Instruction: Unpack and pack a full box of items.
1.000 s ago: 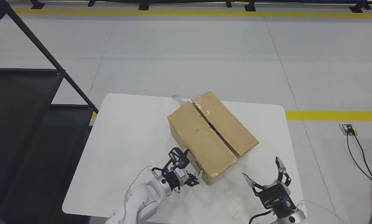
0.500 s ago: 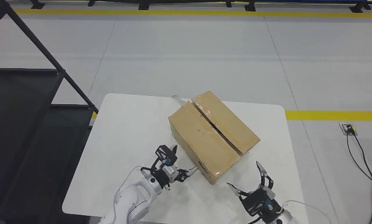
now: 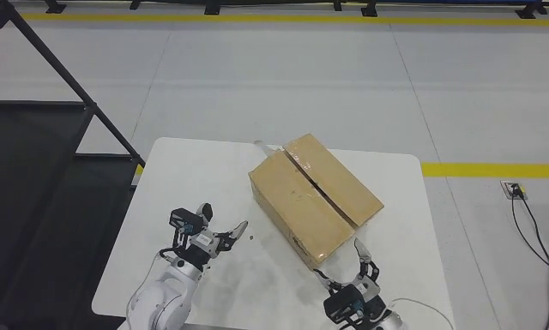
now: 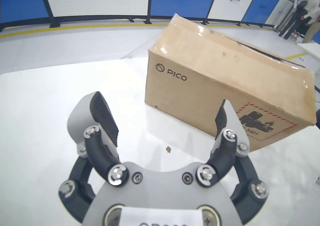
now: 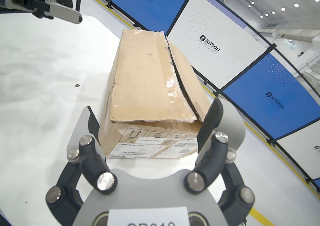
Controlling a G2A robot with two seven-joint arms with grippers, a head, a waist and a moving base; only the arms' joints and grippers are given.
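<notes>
A brown cardboard box (image 3: 314,200), oblong and sharp-cornered, sat at an angle on the middle of a smooth white table (image 3: 197,184). Its two top flaps were shut, meeting along a dark, slightly gaping seam, and their near edges looked ragged under glossy clear tape. White paper labels covered the end nearest the robot, and a red-bordered rectangular sticker marked one long side. A tiny brown speck (image 4: 168,149) lay on the table beside that side. The left gripper (image 3: 225,223) hung over the table on the robot's left of the box, near it but not touching. Its silver metal fingers, lined with black ribbed rubber pads (image 4: 105,117), were spread wide and held nothing. The right gripper (image 5: 152,107), of the same build, hung just in front of the labelled end, its fingers also spread wide, empty and touching nothing.
</notes>
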